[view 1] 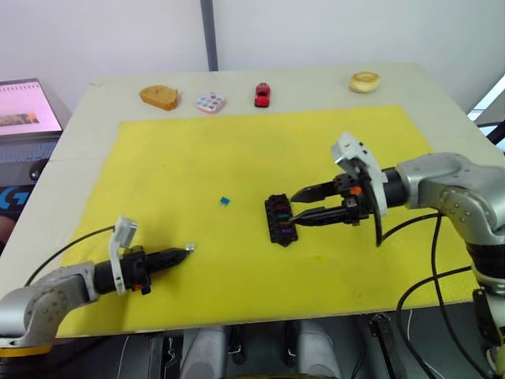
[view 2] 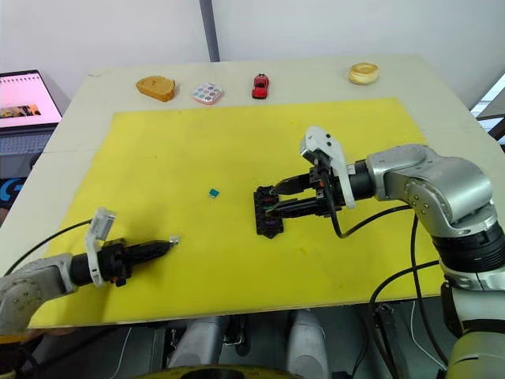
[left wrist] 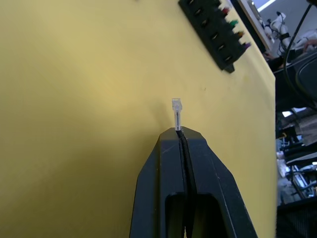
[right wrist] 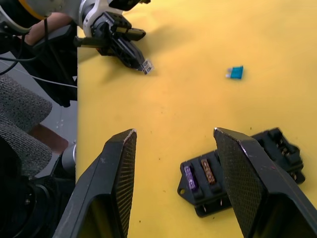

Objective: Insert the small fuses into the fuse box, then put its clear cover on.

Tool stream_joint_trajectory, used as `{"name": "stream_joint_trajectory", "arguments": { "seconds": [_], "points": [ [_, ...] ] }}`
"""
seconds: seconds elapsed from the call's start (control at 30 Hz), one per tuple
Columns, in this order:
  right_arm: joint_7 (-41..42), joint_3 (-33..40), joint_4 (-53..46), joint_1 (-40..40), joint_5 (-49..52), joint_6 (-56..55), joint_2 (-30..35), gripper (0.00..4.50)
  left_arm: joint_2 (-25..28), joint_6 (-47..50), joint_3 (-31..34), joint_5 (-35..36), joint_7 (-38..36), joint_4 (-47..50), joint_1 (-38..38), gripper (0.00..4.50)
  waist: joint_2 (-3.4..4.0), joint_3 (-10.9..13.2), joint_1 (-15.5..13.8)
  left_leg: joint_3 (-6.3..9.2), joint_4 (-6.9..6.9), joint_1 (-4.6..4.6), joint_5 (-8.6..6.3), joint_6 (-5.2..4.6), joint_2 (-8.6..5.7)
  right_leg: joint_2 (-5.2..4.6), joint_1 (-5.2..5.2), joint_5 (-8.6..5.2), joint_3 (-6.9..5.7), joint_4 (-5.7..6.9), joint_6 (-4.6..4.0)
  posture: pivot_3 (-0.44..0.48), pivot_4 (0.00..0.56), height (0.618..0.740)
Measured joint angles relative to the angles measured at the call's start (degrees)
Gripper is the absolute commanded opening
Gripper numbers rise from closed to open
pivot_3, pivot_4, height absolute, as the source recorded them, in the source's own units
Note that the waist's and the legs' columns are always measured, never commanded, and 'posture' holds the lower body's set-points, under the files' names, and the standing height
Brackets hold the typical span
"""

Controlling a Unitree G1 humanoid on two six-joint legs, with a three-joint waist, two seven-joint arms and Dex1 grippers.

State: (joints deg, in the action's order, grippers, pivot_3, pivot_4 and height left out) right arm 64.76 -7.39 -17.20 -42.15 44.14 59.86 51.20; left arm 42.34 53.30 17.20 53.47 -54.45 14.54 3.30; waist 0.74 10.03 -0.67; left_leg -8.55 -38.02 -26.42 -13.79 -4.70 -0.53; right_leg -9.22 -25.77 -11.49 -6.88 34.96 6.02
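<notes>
Yellow mat (view 1: 197, 166) bears the black fuse box (view 1: 280, 220); left end effector (left wrist: 177, 130) pinches a clear fuse (left wrist: 176, 105).

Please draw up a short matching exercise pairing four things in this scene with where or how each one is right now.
Things:
1. left pincer
2. right pincer
3. teal fuse
4. red toy car

States:
A. lying loose on the yellow mat
B. open, at the fuse box
C. at the table's far edge
D. shut on a clear fuse

Pairs: 1-D, 2-B, 3-A, 4-C
</notes>
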Motion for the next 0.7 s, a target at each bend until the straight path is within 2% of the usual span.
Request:
{"name": "stream_joint_trajectory", "arguments": {
  "seconds": [0.17,0.27,0.43,0.7],
  "points": [
    [1.0,-0.6,1.8,-1.9,0.0,0.4,-1.3,2.59,0.8,1.6,2.7,3.8,2.1,3.8,-2.3,0.02,-0.01,0.0,0.0,0.0,0.0,0.0,0.0,0.0,0.0,0.02,0.03,0.0,0.0,-0.01,0.01,0.0,0.15,0.74],
    [0.4,-0.8,5.0,-5.2,1.3,3.6,-5.1,2.59,0.7,1.7,2.7,4.7,3.7,4.7,-4.5,0.02,-0.02,0.0,0.1,0.0,-0.04,0.0,0.02,0.02,0.08,0.1,0.16,0.01,0.0,0.01,0.0,0.0,0.15,0.74],
    [-2.7,0.4,15.8,-15.2,4.3,9.9,-14.4,2.59,0.1,1.4,-0.5,5.9,5.0,6.5,-16.7,0.02,-0.04,0.0,-0.2,0.06,-0.12,-0.04,0.04,0.03,0.07,0.3,0.35,0.08,-0.1,0.02,0.07,0.0,0.15,0.74],
    [0.9,0.7,24.5,-20.4,4.7,12.5,-16.7,2.59,-2.1,0.0,-6.6,5.7,4.1,5.4,-32.0,0.02,-0.08,0.0,0.3,0.05,-0.16,-0.01,0.12,-0.13,0.14,0.54,0.44,0.15,-0.11,0.09,0.21,0.0,0.15,0.74]
  ]
}}
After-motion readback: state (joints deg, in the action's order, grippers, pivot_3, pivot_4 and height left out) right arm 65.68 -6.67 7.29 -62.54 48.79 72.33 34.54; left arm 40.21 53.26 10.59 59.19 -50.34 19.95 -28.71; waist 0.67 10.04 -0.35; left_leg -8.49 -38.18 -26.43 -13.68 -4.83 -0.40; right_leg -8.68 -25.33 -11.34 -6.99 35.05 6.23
